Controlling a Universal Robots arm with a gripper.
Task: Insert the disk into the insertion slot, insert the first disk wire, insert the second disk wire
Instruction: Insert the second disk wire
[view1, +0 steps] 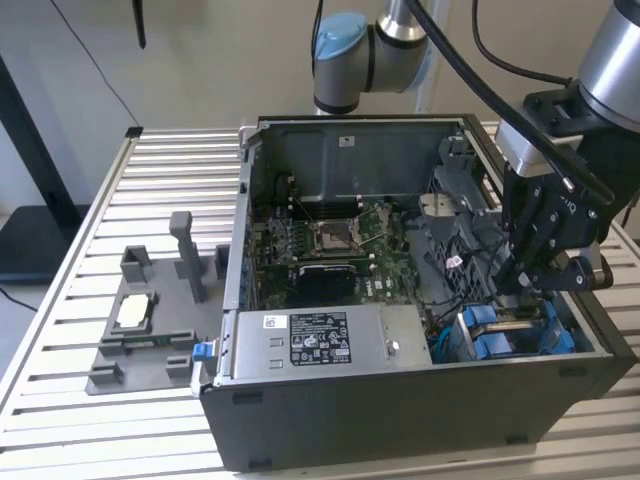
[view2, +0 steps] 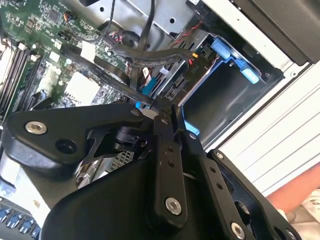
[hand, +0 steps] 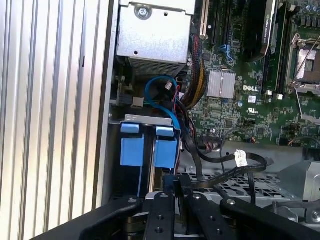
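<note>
My gripper (view1: 515, 285) is lowered into the open computer case, over the drive cage at the exterior view's right. In both wrist views the fingers stand close together, shut on the end of a black flat disk wire (view2: 107, 75) (hand: 220, 175) right at the cage. The insertion slot (hand: 150, 118) is part of this dark metal cage, where two bright blue carrier tabs (hand: 165, 152) (view1: 495, 345) sit side by side. The disk's metal body is mostly hidden inside the cage. In the second wrist view a dark bay (view2: 225, 95) with blue tabs lies beside the fingertips (view2: 162, 106).
A grey power supply box (view1: 320, 340) with a white sticker fills the case's front. The green motherboard (view1: 330, 245) lies behind it, with loose black cables and a blue cable (hand: 162, 95) near the cage. A grey fixture (view1: 150, 320) stands on the slatted table (hand: 50, 125).
</note>
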